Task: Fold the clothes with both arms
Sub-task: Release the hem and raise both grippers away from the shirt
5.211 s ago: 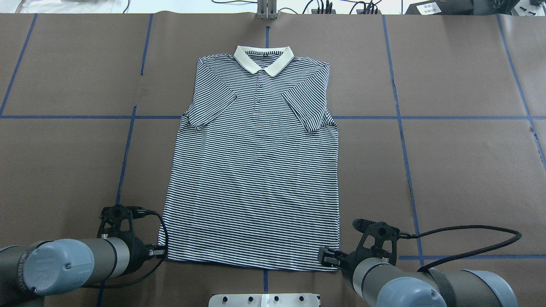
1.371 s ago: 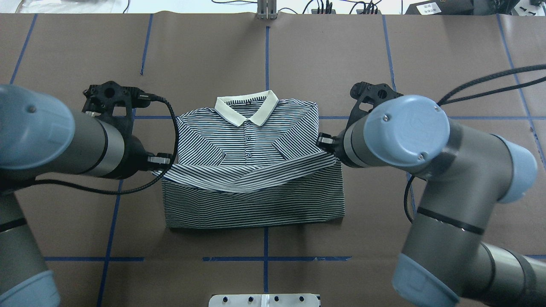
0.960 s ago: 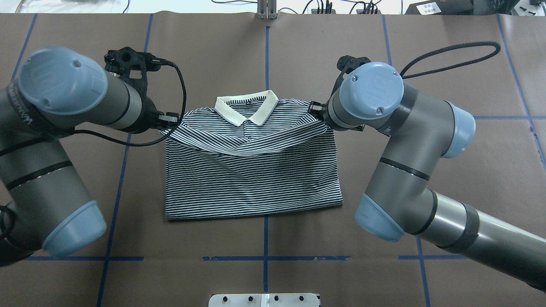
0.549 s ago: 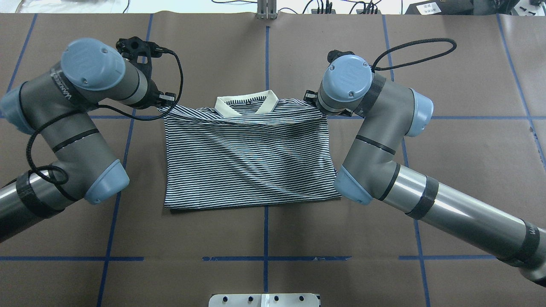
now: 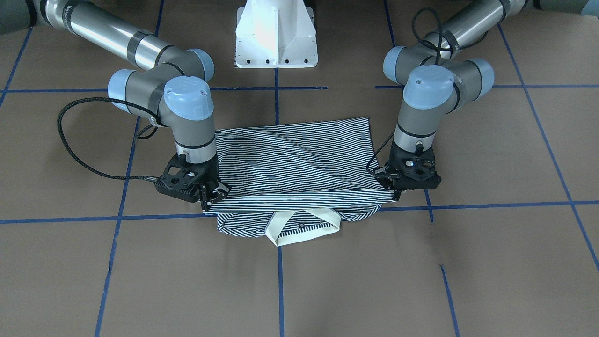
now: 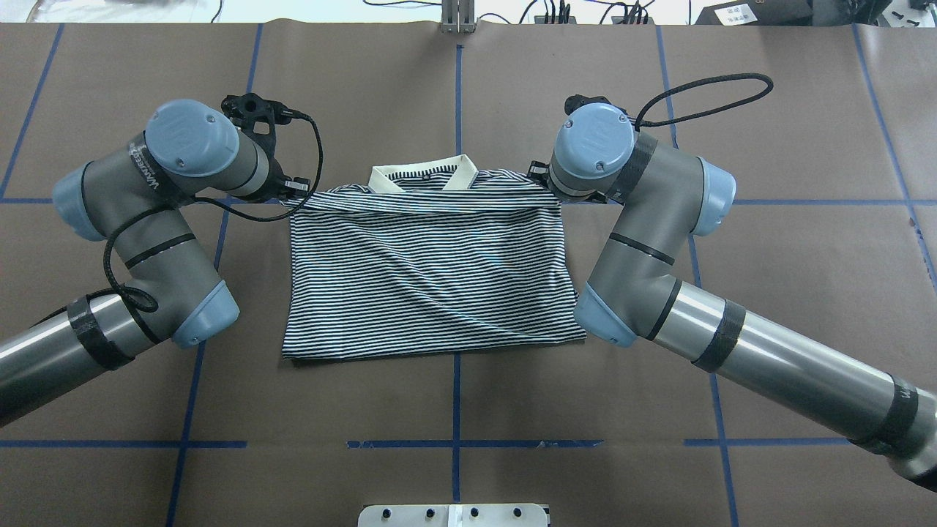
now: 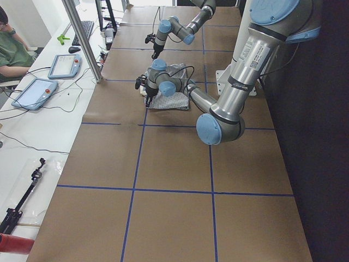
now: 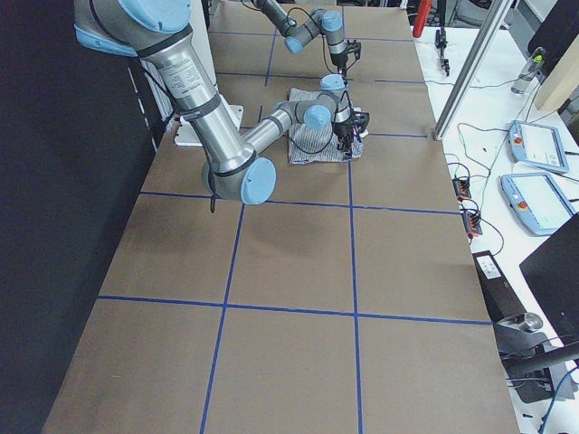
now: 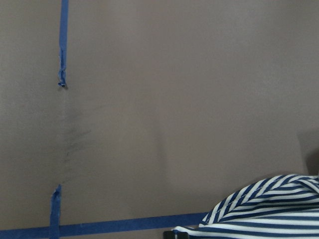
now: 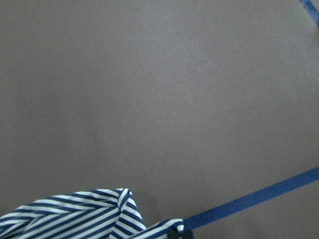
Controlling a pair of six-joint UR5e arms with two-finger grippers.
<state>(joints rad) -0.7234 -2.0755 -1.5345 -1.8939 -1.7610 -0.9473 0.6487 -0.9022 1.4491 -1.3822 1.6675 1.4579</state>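
**A:** Where does the polo shirt (image 6: 432, 285) lie?

**B:** In the middle of the table (image 6: 805, 293), doubled over front to back. The fold is the edge nearest the robot. The hem is drawn across the far side, just under the cream collar (image 6: 421, 176), which sticks out beyond it.

**A:** And how do the arms stand?

**B:** Almost as mirror images. The left arm (image 6: 157, 252) comes in low from the robot's near left, bends sharply at the elbow and turns back toward the shirt. In the front-facing view its last segment stands nearly upright, so the left end effector (image 5: 392, 191) points down at one corner of the hem. The right arm (image 6: 644, 249) does the same on the other side, with the right end effector (image 5: 213, 194) down at the opposite corner.

**A:** What state are the end effectors in?

**B:** Each is pinching a hem corner, and the striped edge runs taut between them. Both wrist cameras show a bunch of striped cloth at the bottom of the frame, over bare table and a strip of blue tape (image 9: 124, 226).

**A:** Is the held edge laid down?

**B:** I cannot tell. It sits low, close over the layer beneath it.
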